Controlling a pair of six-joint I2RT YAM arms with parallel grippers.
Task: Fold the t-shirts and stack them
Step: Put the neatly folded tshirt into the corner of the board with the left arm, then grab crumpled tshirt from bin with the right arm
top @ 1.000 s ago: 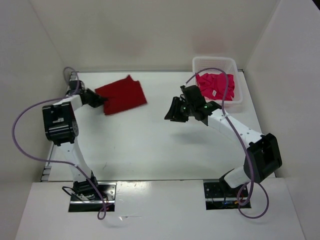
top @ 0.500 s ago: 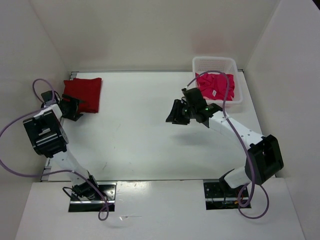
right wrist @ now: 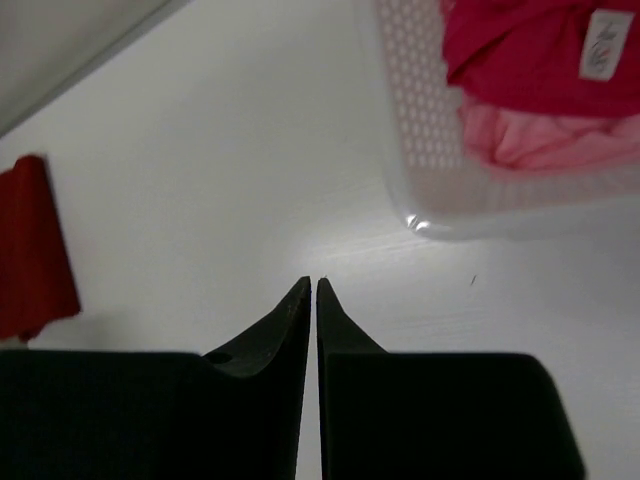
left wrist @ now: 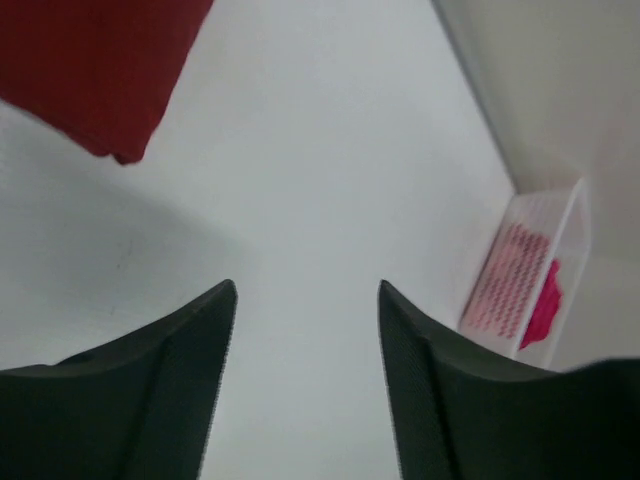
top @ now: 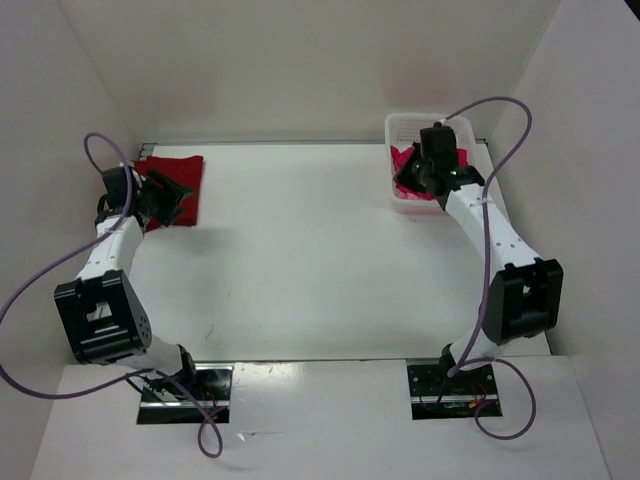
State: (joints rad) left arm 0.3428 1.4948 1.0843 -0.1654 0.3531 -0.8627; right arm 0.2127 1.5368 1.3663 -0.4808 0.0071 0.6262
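At the desk's point(top: 300, 250) far-left corner, the folded dark red t-shirt point(top: 187, 170) lies by the parted, empty left jaws, the magenta t-shirt point(right wrist: 520, 40) and pale pink t-shirt point(right wrist: 540, 140) in the basket point(right wrist: 415, 120) near the closed right jaws.

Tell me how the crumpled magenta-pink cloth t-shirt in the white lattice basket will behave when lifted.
The magenta-pink t-shirt lies bunched in folds, so it will probably droop limply. It lies against the pale pink cloth shirt, which may drag along. The lattice basket might shift.

Dark red shirt point(left wrist: 90, 70) cropped at left wrist view's top edge; basket point(top: 412, 206) contents mostly behind right arm point(top: 482, 218).
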